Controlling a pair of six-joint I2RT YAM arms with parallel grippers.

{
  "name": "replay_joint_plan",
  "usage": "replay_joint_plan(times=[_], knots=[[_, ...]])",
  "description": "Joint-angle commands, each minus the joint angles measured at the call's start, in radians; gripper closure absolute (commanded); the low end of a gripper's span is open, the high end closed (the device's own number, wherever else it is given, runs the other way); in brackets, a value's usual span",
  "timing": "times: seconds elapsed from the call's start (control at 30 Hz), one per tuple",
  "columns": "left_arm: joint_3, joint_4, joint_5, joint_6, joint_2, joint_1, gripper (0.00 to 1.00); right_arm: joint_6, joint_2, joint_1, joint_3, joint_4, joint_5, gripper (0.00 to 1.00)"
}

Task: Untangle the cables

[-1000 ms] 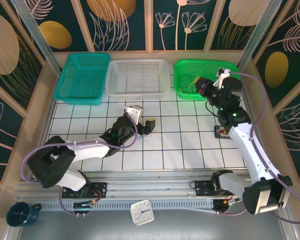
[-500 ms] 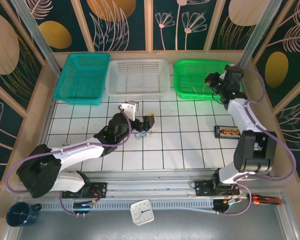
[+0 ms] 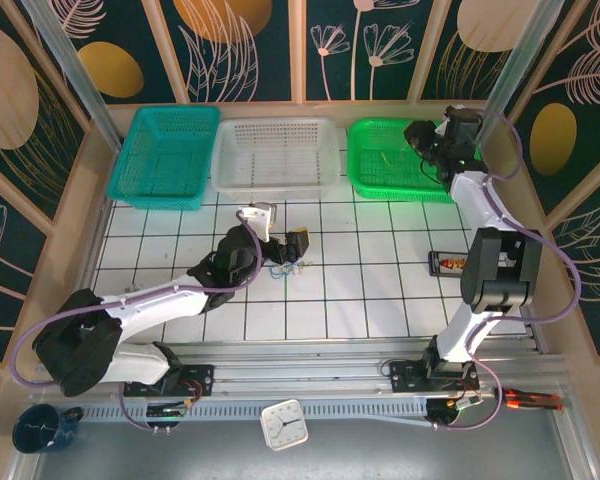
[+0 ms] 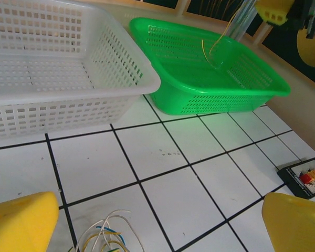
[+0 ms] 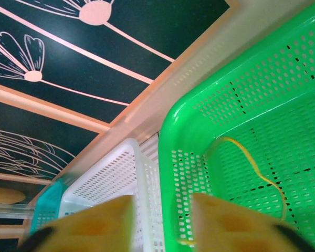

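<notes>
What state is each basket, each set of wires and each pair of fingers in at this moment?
Teal plastic basket: empty.
White plastic basket: empty.
Green plastic basket: one loose yellow wire is just dropping into it.
Bundle of thin blue, yellow and white wires: tangled, lying on the tiled table.
Left gripper: fingers open, over the bundle.
Right gripper: fingers open, over the green basket, holding nothing.

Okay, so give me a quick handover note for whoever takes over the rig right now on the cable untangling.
Left pincer: open, fingers above the cables, not gripping.
Right pincer: open, over the green basket.
Done: one yellow wire is just dropping into the green basket, apart from the bundle.
Left: the blue, yellowish and whitish wires are tangled in one small bundle; they likely need pulling apart one at a time.
</notes>
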Motion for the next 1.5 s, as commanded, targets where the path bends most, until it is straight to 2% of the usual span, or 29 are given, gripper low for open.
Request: replay_joint_plan(times=[0.0, 0.1, 0.37, 0.7, 0.97, 1.1, 1.27, 1.47], knots=[[0.021, -0.022, -0.015, -0.021, -0.02, -0.006, 0.01, -0.002, 0.006, 0.008, 0.001, 0.047, -0.051, 0.46], [0.02, -0.033, -0.022, -0.029, -0.024, -0.006, 0.01, 0.0, -0.051, 0.019, -0.058, 0.083, -0.056, 0.42], [-0.004, -0.038, -0.055, -0.055, -0.062, -0.007, 0.01, -0.024, -0.229, 0.077, -0.209, 0.112, -0.04, 0.41], [0.003, -0.113, -0.117, -0.123, -0.102, -0.005, 0.01, -0.138, -0.359, 0.337, -0.36, 0.032, 0.1, 0.42], [0.041, -0.204, -0.115, -0.167, -0.102, 0.018, 0.01, -0.218, -0.373, 0.586, -0.483, -0.011, 0.228, 0.42], [0.065, -0.256, -0.078, -0.198, -0.108, 0.071, 0.01, -0.293, -0.361, 0.712, -0.52, -0.013, 0.288, 0.42], [0.079, -0.285, -0.051, -0.201, -0.139, 0.144, 0.01, -0.398, -0.322, 0.813, -0.524, -0.014, 0.323, 0.41], [0.106, -0.317, -0.056, -0.178, -0.168, 0.184, 0.01, -0.492, -0.236, 0.872, -0.47, -0.036, 0.352, 0.39]])
